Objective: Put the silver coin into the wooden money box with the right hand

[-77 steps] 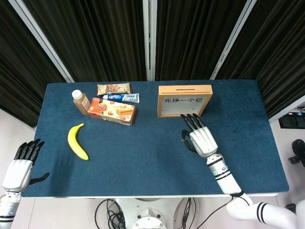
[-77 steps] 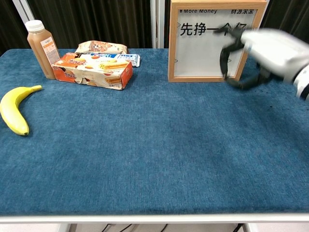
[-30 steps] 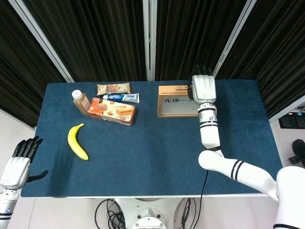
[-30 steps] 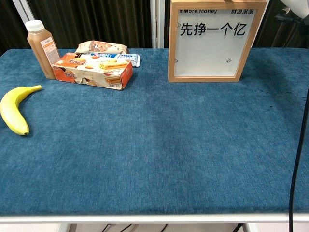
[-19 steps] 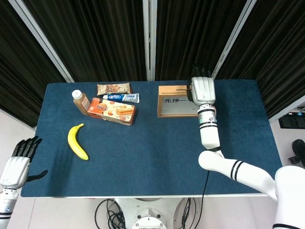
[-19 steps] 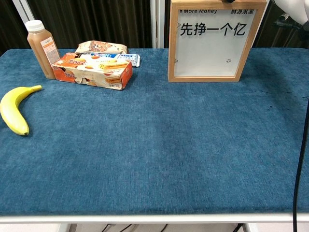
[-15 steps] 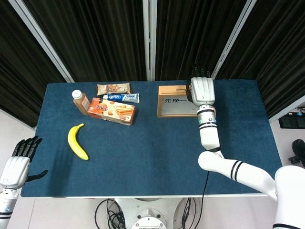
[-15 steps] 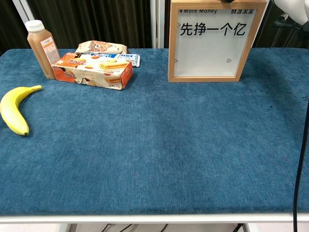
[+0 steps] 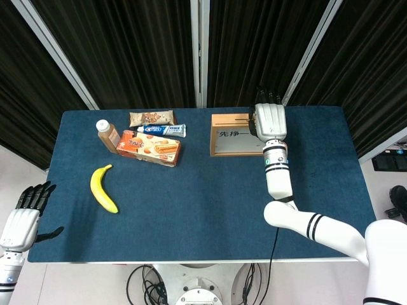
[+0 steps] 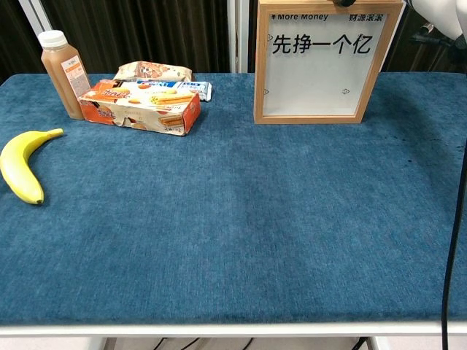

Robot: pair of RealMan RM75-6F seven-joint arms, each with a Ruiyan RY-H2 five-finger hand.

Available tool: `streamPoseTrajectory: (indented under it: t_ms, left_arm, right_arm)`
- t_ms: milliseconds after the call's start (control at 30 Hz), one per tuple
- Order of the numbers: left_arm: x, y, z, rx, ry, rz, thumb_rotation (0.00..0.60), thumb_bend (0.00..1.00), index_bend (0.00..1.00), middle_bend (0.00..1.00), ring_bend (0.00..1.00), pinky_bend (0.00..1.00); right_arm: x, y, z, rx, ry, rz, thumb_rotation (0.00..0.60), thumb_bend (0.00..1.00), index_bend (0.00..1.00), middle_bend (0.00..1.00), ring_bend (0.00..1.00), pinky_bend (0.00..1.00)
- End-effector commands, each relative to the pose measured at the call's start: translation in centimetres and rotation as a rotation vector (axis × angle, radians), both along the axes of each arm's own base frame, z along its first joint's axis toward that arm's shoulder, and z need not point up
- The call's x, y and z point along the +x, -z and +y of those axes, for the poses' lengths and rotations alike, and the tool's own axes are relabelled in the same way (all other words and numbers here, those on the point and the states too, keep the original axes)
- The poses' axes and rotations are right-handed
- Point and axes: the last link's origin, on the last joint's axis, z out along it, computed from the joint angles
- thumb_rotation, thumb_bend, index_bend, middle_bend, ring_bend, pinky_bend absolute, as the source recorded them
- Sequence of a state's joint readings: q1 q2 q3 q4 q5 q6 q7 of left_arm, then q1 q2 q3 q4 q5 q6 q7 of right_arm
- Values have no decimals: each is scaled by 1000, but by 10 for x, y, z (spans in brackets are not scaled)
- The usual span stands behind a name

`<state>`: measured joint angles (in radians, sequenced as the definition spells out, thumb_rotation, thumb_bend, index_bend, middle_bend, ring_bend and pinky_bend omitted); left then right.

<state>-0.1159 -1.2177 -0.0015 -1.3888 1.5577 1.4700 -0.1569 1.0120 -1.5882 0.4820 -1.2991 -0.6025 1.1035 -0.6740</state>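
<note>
The wooden money box (image 9: 235, 135) stands upright at the back of the blue table (image 9: 203, 197); its white front with black characters faces me (image 10: 318, 62). My right hand (image 9: 269, 119) hovers over the right end of the box's top, back of the hand up, with its dark thumb beside the slot. Only a white sliver of the right hand (image 10: 440, 10) shows in the chest view. I cannot see the silver coin in either view; whatever sits under the palm is hidden. My left hand (image 9: 25, 219) hangs off the table's front left corner, fingers apart and empty.
At the back left stand a juice bottle (image 9: 107, 135), an orange biscuit box (image 9: 149, 147), a toothpaste box (image 9: 162, 130) and a snack packet (image 9: 151, 117). A banana (image 9: 103, 189) lies left of centre. A black cable (image 10: 455, 219) hangs at the chest view's right edge.
The right hand rose from above the table in front of the box to above its top. It has stayed still over the last half second.
</note>
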Motion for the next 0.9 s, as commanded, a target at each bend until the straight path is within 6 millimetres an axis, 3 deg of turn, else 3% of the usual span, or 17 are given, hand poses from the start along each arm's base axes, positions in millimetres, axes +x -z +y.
streamPoseTrajectory:
  t_ms: [33, 67, 133, 400, 533, 633, 700, 900]
  left_arm:
    - [0, 0, 0, 1, -1, 0, 600, 123, 27, 0, 0, 0]
    - [0, 0, 0, 2, -1, 0, 600, 123, 27, 0, 0, 0]
    - [0, -1, 0, 3, -1, -1, 600, 123, 27, 0, 0, 0]
    - [1, 0, 0, 4, 0, -1, 600, 122, 27, 0, 0, 0]
    - [1, 0, 1, 5, 0, -1, 600, 122, 27, 0, 0, 0]
    - [1, 0, 2, 9, 2, -3, 600, 123, 27, 0, 0, 0]
    - [2, -1, 2, 14, 3, -3, 600, 123, 26, 0, 0, 0]
    - [6, -1, 2, 24, 13, 6, 600, 122, 26, 0, 0, 0]
  right_arm:
    - [0, -1, 0, 8, 1, -8, 600, 355, 144, 24, 0, 0]
    - [-1, -1, 0, 9, -1, -8, 600, 352, 65, 14, 0, 0]
    - [-1, -2, 0, 9, -3, -9, 600, 348, 2, 2, 0, 0]
    - [0, -12, 8, -7, -45, -46, 600, 333, 0, 0, 0, 0]
    - [-4, -29, 26, -48, -106, -67, 600, 330, 0, 0, 0, 0]
    - [-20, -46, 56, -102, -171, -45, 600, 327, 0, 0, 0, 0]
    - [-42, -55, 84, -137, -199, -1, 600, 327, 0, 0, 0, 0]
    - [-130, -57, 177, -177, -132, 133, 600, 324, 0, 0, 0, 0]
